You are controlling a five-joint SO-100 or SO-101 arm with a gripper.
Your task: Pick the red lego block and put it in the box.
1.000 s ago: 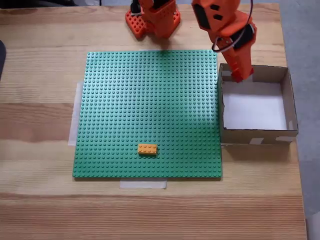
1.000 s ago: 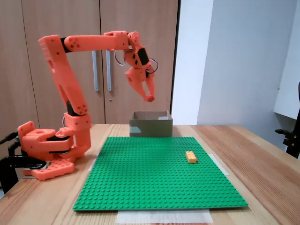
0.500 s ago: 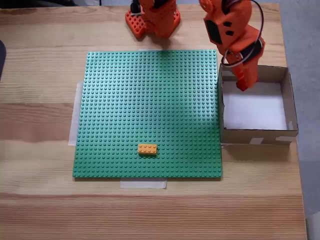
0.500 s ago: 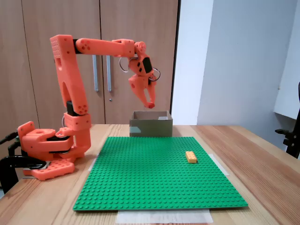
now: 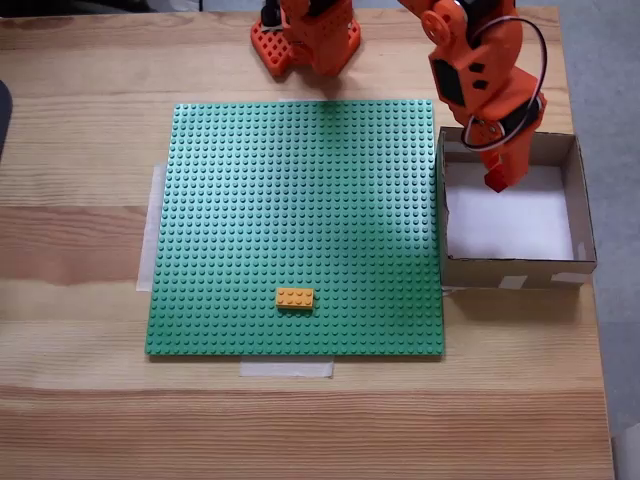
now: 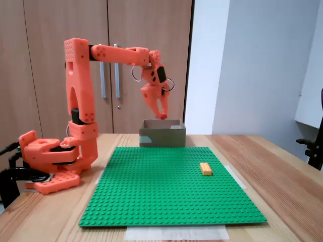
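Fixed views put the orange pincer (image 5: 497,180) over the shallow brown cardboard box (image 5: 584,205), upper right. Its fingertips look closed; they hold the small red lego block. Release only once centred above the white bottom.

The box (image 5: 510,268) is a shallow square of brown cardboard with a white inside bottom and pale tape patches on its walls. It sits open-topped on the bench, seen at the right in one fixed view. The red lego block can be made out in either fixed view
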